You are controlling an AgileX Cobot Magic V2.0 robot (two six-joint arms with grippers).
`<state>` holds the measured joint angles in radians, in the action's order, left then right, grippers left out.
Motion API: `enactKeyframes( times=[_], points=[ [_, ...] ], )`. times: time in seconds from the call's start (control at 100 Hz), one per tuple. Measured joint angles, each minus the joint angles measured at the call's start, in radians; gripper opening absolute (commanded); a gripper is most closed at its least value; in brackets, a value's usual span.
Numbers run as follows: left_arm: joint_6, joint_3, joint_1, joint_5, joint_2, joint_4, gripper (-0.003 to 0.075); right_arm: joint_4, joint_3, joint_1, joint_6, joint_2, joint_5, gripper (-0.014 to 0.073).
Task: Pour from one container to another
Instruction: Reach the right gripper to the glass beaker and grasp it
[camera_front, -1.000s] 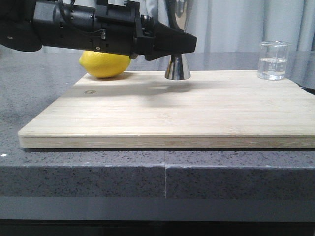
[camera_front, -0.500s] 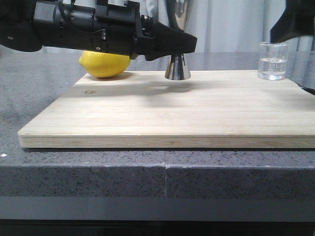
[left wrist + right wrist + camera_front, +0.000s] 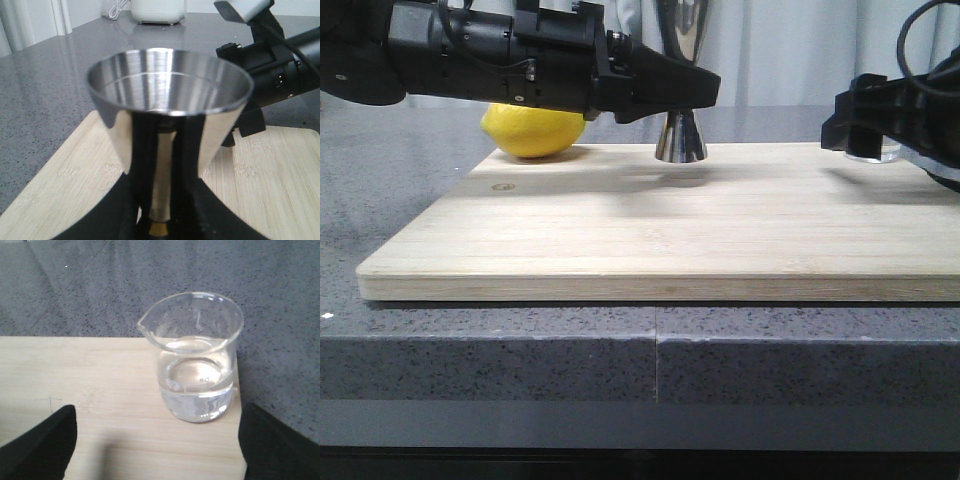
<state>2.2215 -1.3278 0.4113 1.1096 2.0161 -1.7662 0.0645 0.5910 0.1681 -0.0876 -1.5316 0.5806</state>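
1. Left gripper (image 3: pixel 695 88) pinches the waist of the tall shiny steel hourglass jigger (image 3: pixel 680 138), which stands upright at the far middle of the pale bamboo cutting board (image 3: pixel 660 240)
2. Right gripper (image 3: pixel 865 110) spread wide, fingers (image 3: pixel 42 445) either side of the small clear glass beaker (image 3: pixel 196 357), not touching
3. Beaker upright at board's far right corner, part full of clear liquid
4. Yellow lemon (image 3: pixel 532 130) far left, behind left arm

Left claw (image 3: pixel 695 88) clamped, right claw (image 3: pixel 155 440) spread wide
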Motion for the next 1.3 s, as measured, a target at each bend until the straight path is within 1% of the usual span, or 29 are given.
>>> enactKeyframes(
  times=[0.2,0.32,0.48,0.68,0.94,0.99,1.11,1.18,1.3],
  points=[
    [0.002,0.0,0.0,0.011,0.0,0.0,0.004,0.0,0.002,-0.007,-0.014,-0.088,0.133,0.0598],
    [0.002,0.0,0.0,0.018,0.0,0.0,0.004,-0.002,0.002,-0.034,-0.033,-0.114,0.177,0.0598],
    [0.002,0.0,0.0,0.032,0.0,0.0,0.004,-0.042,0.002,-0.07,-0.049,-0.129,0.227,0.0598],
    [0.002,0.0,0.0,0.037,0.0,0.0,0.004,-0.092,0.05,-0.082,-0.05,-0.168,0.234,0.0598],
    [0.002,0.0,0.0,0.039,0.0,0.0,0.004,-0.112,0.111,-0.082,-0.056,-0.222,0.224,0.0594],
    [0.002,0.0,0.0,0.039,0.0,0.0,0.004,-0.112,0.114,-0.082,-0.056,-0.231,0.224,0.0571],
    [0.002,0.0,0.0,0.039,0.0,0.0,0.004,-0.127,0.119,-0.082,-0.056,-0.235,0.226,0.0463],
    [0.002,0.0,0.0,0.039,0.0,0.0,0.004,-0.134,0.119,-0.082,-0.056,-0.235,0.233,0.0418],
    [0.002,0.0,0.0,0.039,0.0,0.0,0.004,-0.14,0.119,-0.082,-0.056,-0.235,0.238,0.0369]
  ],
)
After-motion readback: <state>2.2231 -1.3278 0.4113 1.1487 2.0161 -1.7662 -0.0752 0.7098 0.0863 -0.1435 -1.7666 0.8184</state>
